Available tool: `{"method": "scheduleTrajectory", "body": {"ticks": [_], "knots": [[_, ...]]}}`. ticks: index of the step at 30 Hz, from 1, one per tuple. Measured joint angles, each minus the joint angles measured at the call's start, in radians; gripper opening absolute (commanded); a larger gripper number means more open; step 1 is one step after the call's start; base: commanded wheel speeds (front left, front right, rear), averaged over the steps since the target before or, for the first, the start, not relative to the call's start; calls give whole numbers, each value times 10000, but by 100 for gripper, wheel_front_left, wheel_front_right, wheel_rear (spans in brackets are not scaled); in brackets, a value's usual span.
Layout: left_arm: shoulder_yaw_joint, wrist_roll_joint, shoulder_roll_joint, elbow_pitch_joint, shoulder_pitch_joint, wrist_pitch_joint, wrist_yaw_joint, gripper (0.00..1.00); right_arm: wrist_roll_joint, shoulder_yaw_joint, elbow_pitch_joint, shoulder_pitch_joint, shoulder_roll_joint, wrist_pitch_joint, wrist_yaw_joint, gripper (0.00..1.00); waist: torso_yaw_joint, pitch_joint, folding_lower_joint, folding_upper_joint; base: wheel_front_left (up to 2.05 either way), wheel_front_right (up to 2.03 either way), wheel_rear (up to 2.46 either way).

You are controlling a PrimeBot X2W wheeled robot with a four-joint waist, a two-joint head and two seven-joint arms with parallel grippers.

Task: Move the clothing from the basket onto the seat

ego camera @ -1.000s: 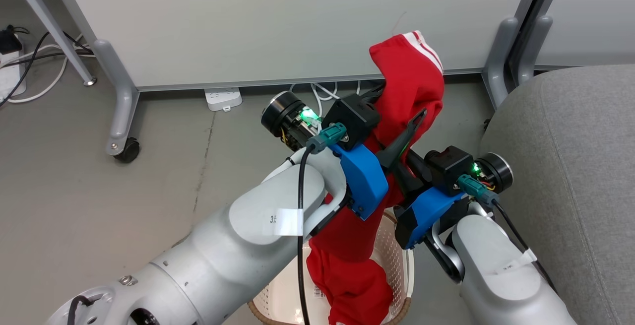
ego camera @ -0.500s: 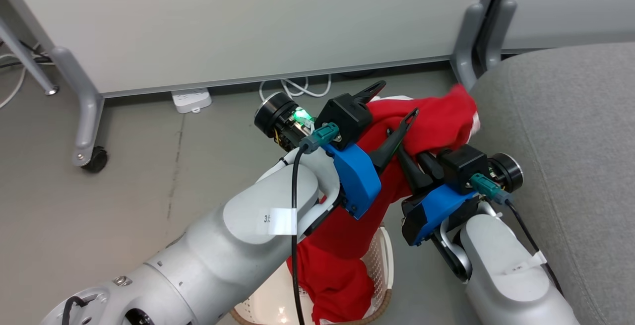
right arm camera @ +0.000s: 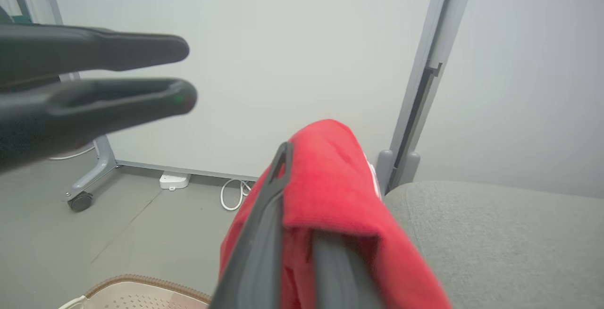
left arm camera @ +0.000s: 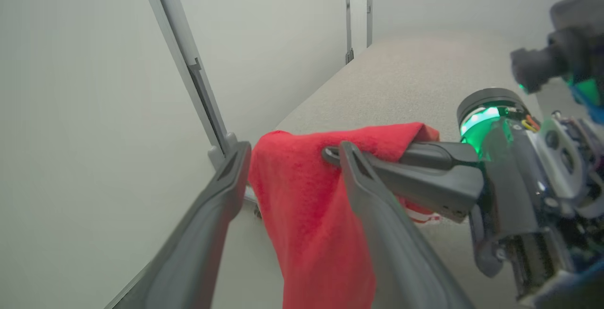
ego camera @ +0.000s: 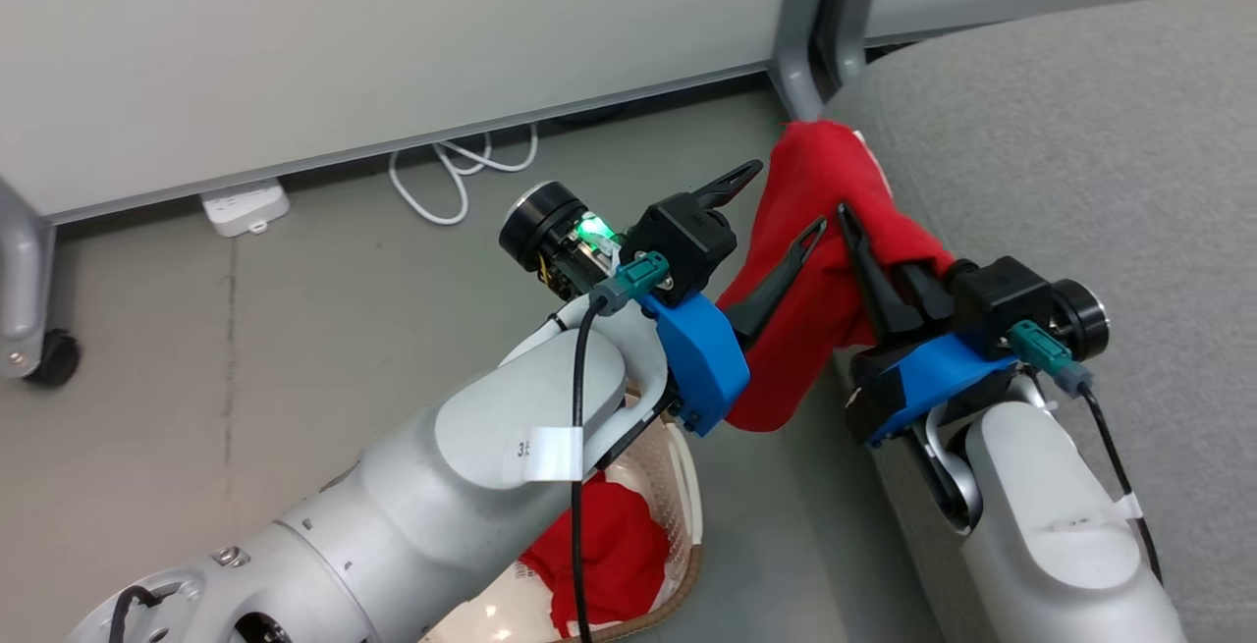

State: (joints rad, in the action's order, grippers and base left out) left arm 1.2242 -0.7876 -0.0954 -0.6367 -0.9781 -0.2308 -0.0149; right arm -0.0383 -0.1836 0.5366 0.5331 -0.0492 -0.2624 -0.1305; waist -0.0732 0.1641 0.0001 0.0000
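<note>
My right gripper (ego camera: 869, 231) is shut on a bright red piece of clothing (ego camera: 815, 260) and holds it up at the left edge of the light grey seat (ego camera: 1080, 133). The cloth's top folds over the gripper's fingers toward the seat, and its tail hangs down over the floor. Just left of the cloth, my left gripper (ego camera: 776, 203) stands open and grips nothing. In the right wrist view the clothing (right arm camera: 330, 167) drapes over my right gripper (right arm camera: 306, 181). A second red garment (ego camera: 609, 545) lies in the basket (ego camera: 683, 486) under my left forearm.
A white partition panel stands behind on grey legs (ego camera: 820, 25), one with a caster (ego camera: 44, 358). A white power strip (ego camera: 244, 206) and a looped cable (ego camera: 462, 167) lie on the grey floor by the panel. The seat (right arm camera: 495, 233) stretches to the right.
The head camera has swung right. My right gripper has carried the garment right to the seat's edge; its top flopped over and its tail came out of the basket. The left gripper stayed open.
</note>
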Motion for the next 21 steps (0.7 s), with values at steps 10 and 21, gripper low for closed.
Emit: {"method": "scheduleTrajectory", "body": {"ticks": [10,21], "knots": [[109,127,-190,230,10,-2,73,100,242,1037,-815,-283,-90,0,0,0,-1089,244,0,0,0,0,0],[253,242,-105,508,311,0,-79,100,255,2155,-1620,-1016,-364,2,-2,0,-2180,449,0,0,0,0,0]]}}
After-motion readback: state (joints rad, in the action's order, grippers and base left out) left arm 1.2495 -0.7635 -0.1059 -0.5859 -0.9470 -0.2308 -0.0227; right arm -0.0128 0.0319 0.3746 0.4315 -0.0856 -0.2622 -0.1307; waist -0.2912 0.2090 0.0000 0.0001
